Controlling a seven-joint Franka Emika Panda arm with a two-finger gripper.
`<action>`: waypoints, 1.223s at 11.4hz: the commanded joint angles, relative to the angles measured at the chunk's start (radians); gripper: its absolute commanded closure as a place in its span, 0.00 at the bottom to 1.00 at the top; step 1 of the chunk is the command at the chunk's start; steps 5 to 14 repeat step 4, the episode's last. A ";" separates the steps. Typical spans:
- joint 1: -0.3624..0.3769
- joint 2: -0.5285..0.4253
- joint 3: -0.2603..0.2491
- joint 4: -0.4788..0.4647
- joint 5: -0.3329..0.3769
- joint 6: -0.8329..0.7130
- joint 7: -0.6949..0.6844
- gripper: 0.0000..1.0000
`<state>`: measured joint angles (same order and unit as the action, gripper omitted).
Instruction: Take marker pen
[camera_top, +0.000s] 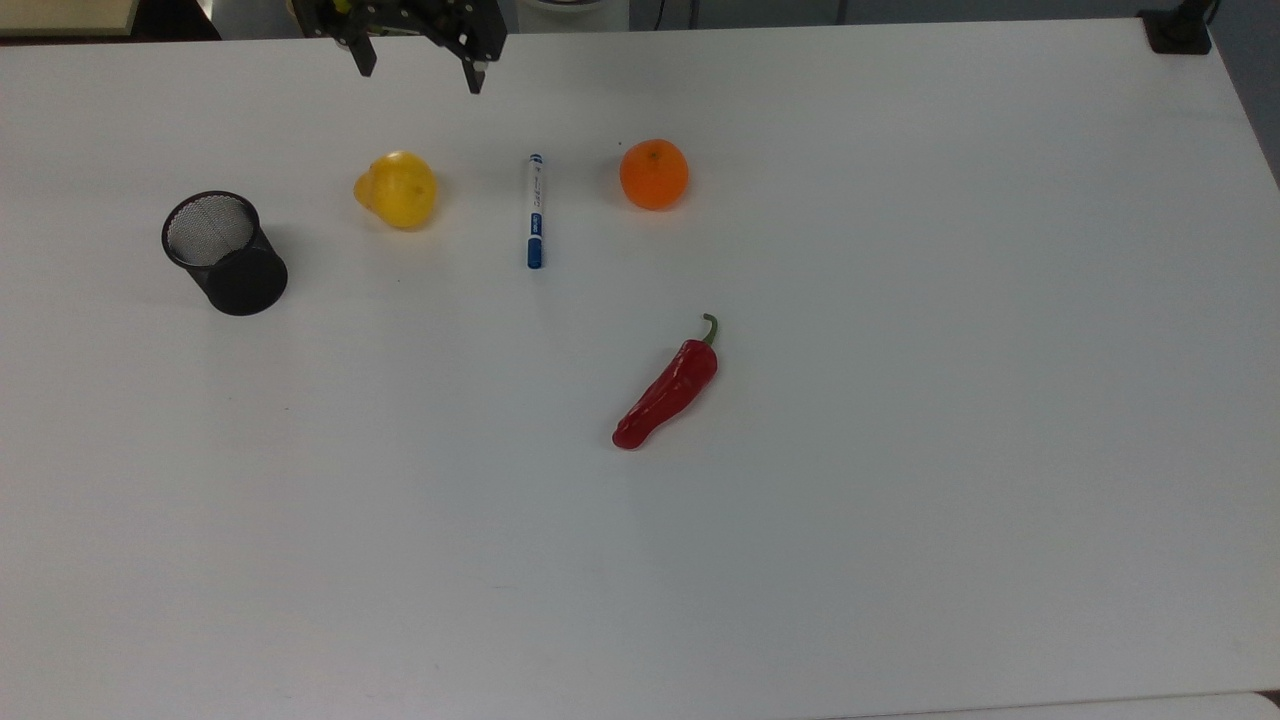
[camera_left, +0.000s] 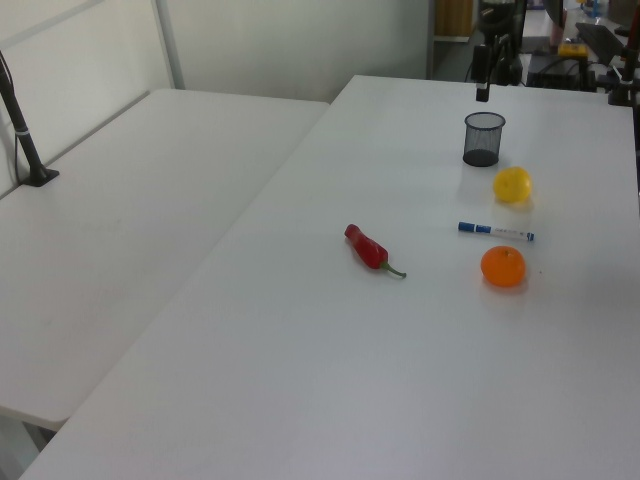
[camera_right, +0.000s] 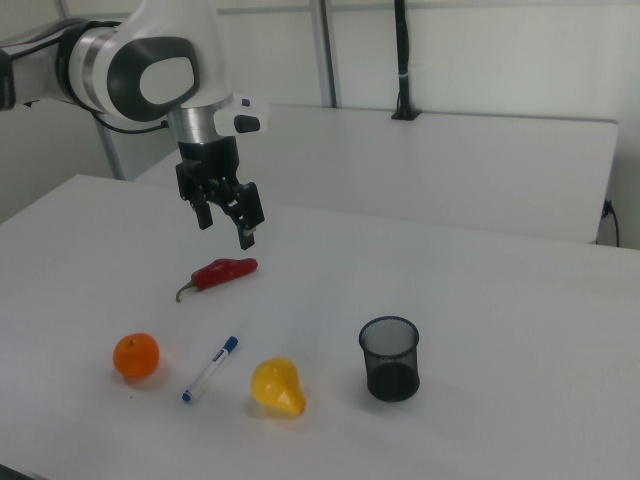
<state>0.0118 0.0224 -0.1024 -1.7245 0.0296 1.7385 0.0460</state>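
Meanwhile, the marker pen (camera_top: 535, 211) is lying flat on the white table (camera_top: 900, 450), resting between a yellow pear-shaped fruit (camera_top: 397, 188) on the top view's left and an orange (camera_top: 654, 174) on the top view's right, near both but touching neither. Its blue cap is pointing toward the bottom of the top view and its small blue tip toward the top. The pincer (camera_right: 228, 218) is hanging in the air with its fingers spread and nothing between them, well apart from the pen; in the top view it is sitting at the upper edge (camera_top: 418, 55), above and to the left of the pen's tip. A black mesh pen cup (camera_top: 224, 252) is standing upright farther toward the top view's left, and a red chili (camera_top: 668, 388) is lying on its own lower down. The pen is looking, by judgement, like a light, stiff object with a smooth round barrel that is likely to roll or slide if it is being nudged from one side. The white barrel near its middle is appearing the best place to take hold, with the fingers closing across its width so that it is balancing level. The open table on both sides of the barrel is leaving room for the fingers to come down.
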 joint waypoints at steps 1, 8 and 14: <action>0.065 -0.088 -0.083 -0.087 0.013 0.033 -0.020 0.00; 0.051 -0.096 -0.083 -0.090 0.013 0.033 -0.020 0.00; 0.051 -0.096 -0.083 -0.090 0.013 0.033 -0.020 0.00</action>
